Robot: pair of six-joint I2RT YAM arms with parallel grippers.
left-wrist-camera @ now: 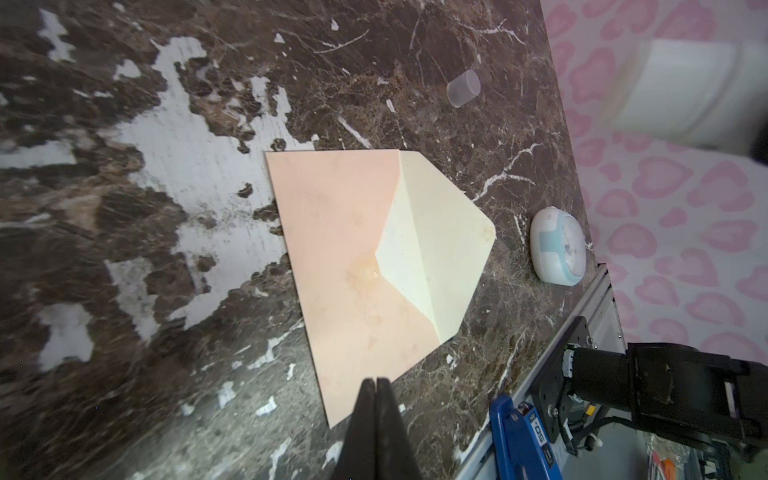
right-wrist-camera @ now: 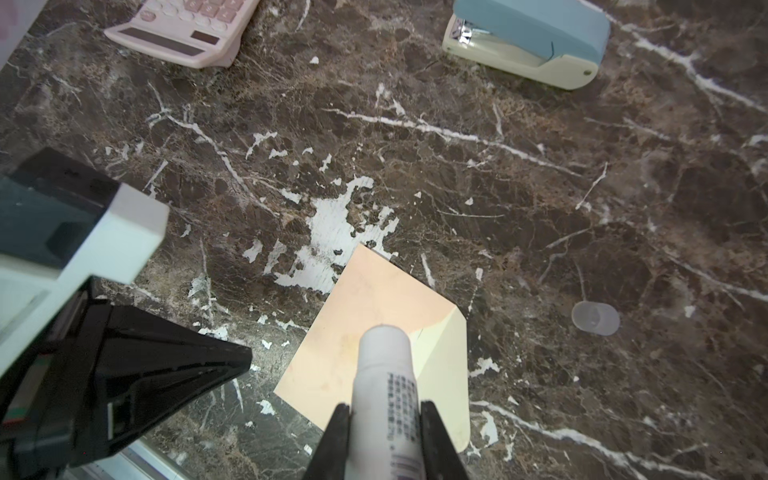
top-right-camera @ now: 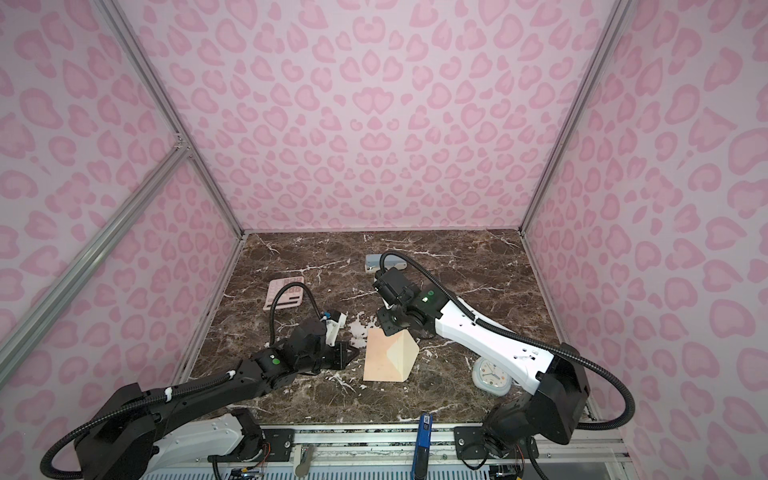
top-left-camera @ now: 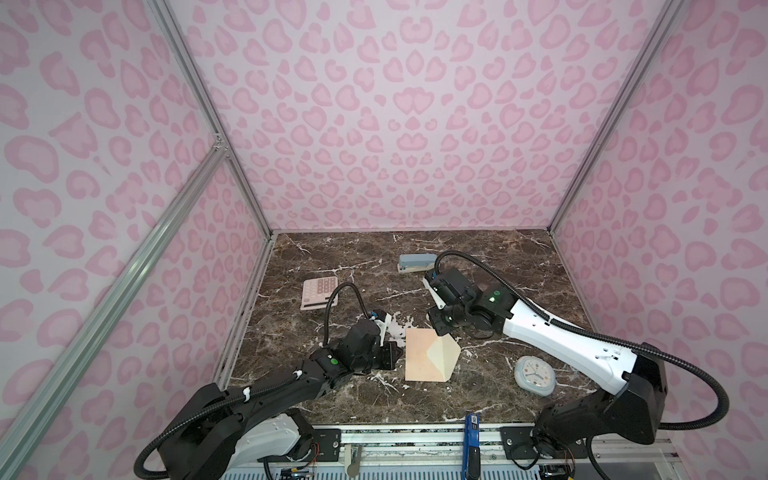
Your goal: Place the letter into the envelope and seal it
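The brown marble table (top-left-camera: 478, 266) fills the lower middle of both top views. Near its centre, slightly toward the bottom, the envelope (top-left-camera: 419, 357) lies peach face up. Its cream flap (top-left-camera: 442, 353) on the right side is open, its point away from that face and its shiny smear (left-wrist-camera: 365, 272); whether the flap lies flat is unclear. The left gripper (left-wrist-camera: 376, 384) sits just left of the envelope's left edge in both top views, jaws pressed together on nothing, tips overlapping the envelope's bottom edge in the left wrist view. The right gripper (right-wrist-camera: 384, 409) hangs at the envelope's upper edge, clamped on a white glue stick (right-wrist-camera: 384, 365) whose end points over the peach face. A clear cap (right-wrist-camera: 595, 318) lies apart at the right of the right wrist view
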